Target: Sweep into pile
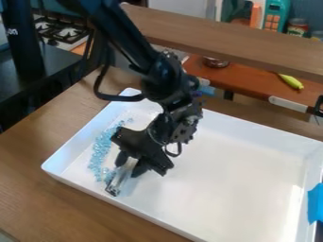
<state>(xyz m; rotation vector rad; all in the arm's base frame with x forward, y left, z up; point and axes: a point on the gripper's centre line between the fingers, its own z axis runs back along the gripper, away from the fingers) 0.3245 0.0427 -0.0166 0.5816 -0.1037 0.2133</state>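
Blue beads [100, 152] lie in the tray [233, 179], frame left; jaws clamped on the sweeping tool [120, 180] should press its edge flat, strokes short.

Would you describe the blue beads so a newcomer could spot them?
Find the white tray on the wooden table. Inside, at image left, lies a band of small, glassy blue beads. They are many and loose, unlike the single tool in the end effector.

Looks like a robotics lab from where I stand: 1 black robot arm [163, 78] over a wooden desk [38, 203], a toy-like stove [61, 32] and a teal plaything [276, 10] behind.
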